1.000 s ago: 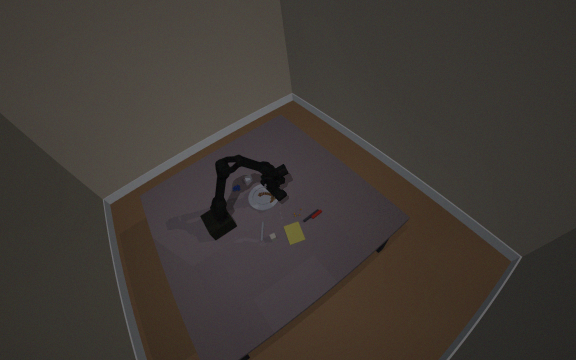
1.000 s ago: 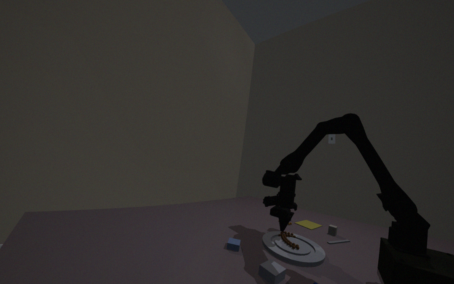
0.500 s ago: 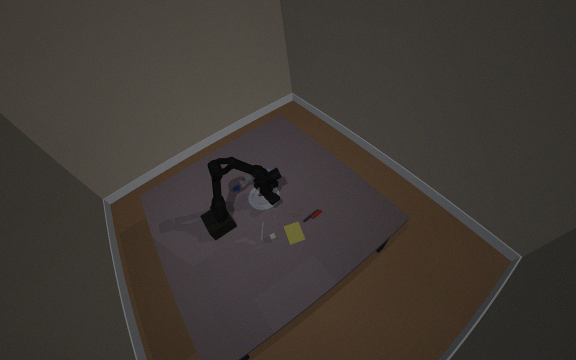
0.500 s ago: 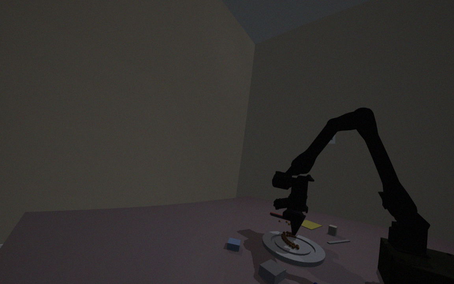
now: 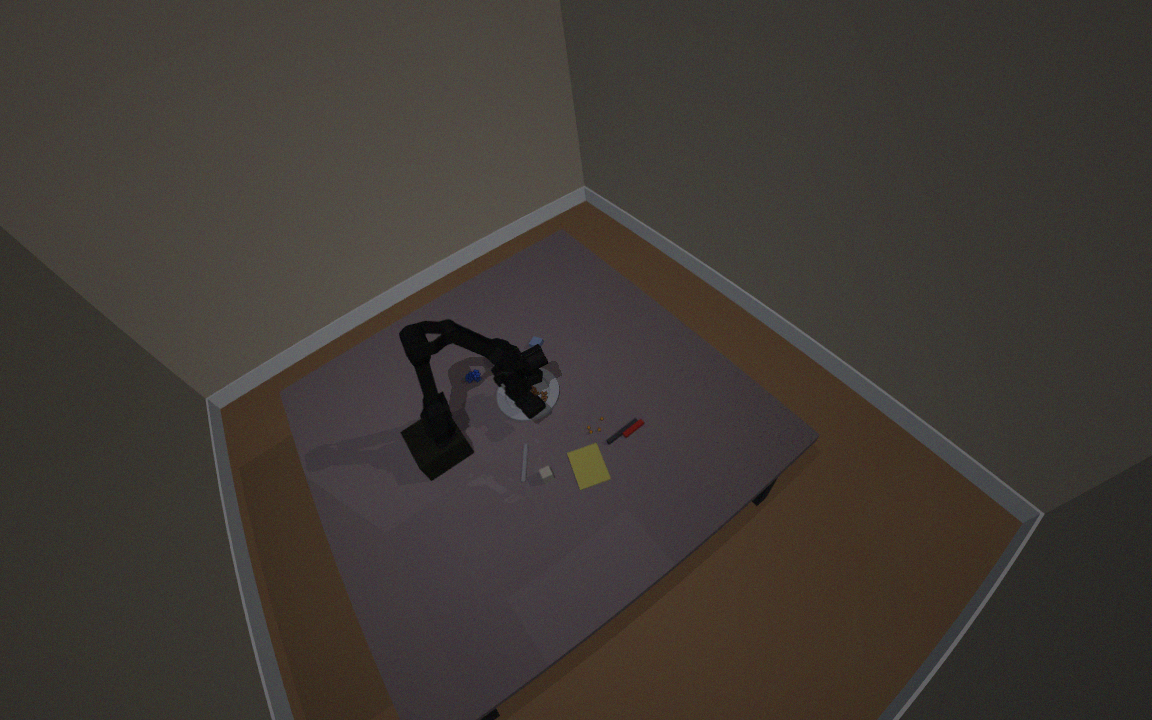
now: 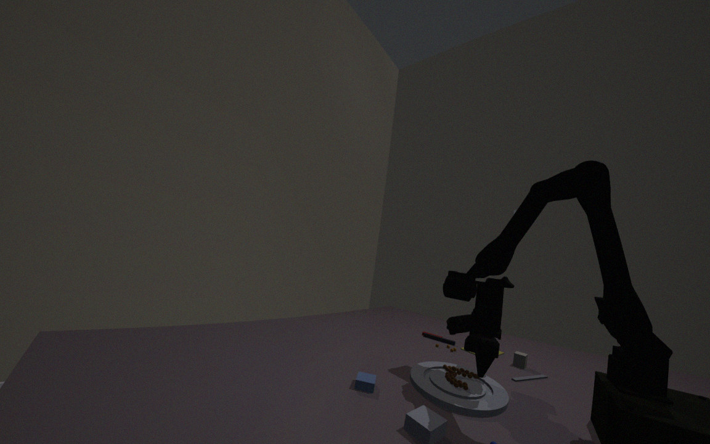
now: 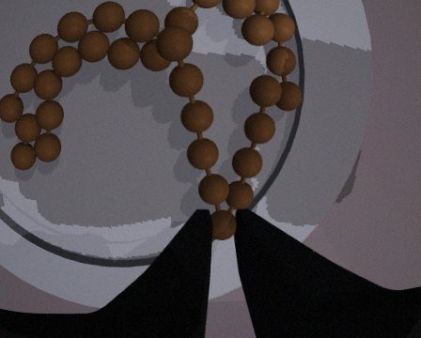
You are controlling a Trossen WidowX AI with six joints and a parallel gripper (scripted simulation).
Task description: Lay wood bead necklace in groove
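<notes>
The round pale bead board [image 5: 508, 411] [image 6: 421, 376] [image 7: 337, 94] lies on the table. My gripper [image 6: 481, 375] [image 7: 221, 222] is shut on one bead of the brown wood bead necklace [image 5: 542, 394] [image 6: 450, 378] [image 7: 196, 116]. In the exterior view the fingertips are low over the board's right part. In the wrist view two strands run up from the held bead. Other beads form a bunched, doubled curve at the upper left, over the board's middle, inside the dark circular edge line. A few beads at the right are close to that line. The top view hides the fingertips.
A blue block [image 5: 535, 342] [image 6: 365, 382] and a grey block [image 6: 425, 425] stand near the board. A blue object [image 5: 472, 376], grey bar [image 5: 524, 462] [image 6: 529, 378], white cube [image 5: 545, 472] [image 6: 520, 359], yellow sheet [image 5: 588, 466], orange bits and a red-and-black item [image 5: 633, 428] lie around.
</notes>
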